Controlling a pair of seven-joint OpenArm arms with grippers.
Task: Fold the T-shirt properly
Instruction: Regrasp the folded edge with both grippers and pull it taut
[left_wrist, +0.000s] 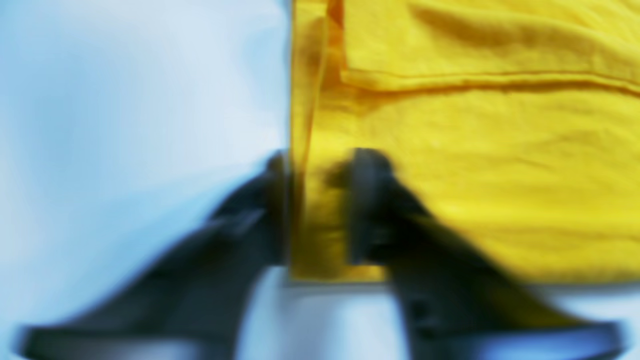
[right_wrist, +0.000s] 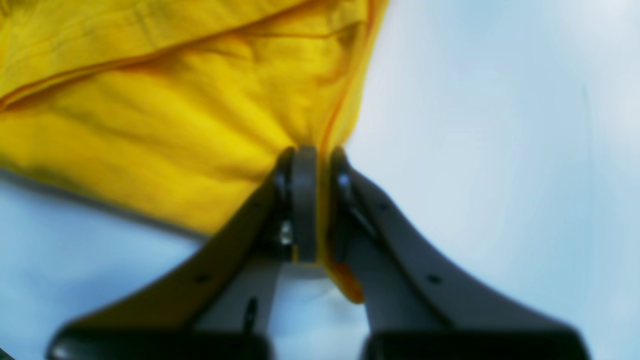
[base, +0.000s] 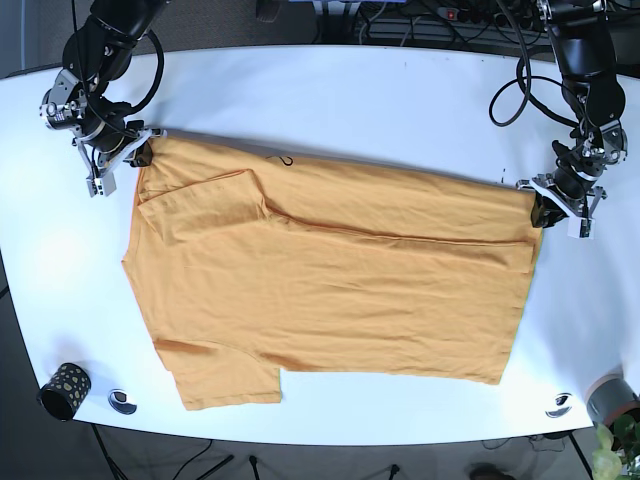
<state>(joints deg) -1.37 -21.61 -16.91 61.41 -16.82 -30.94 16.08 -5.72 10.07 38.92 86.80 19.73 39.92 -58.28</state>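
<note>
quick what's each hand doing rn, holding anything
Left hand: straddling the shirt edge, not fully closed; whether it grips can't be told.
Right hand: shut on the shirt's corner.

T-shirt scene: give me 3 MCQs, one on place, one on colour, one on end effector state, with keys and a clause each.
1. Where does the small dark patterned cup stand in the base view?
A. near-left table corner
B. on the shirt
C. far-right corner

2. What colour is the T-shirt?
A. blue
B. yellow-orange
C. white

3. What is the right end effector doing?
A. open above bare table
B. shut on the shirt edge
C. out of view

Key:
1 A: the cup sits at the table edge, lower left.
2 B: the T-shirt reads yellow-orange in all views.
3 B: the right end effector pinches fabric between its fingers.
</note>
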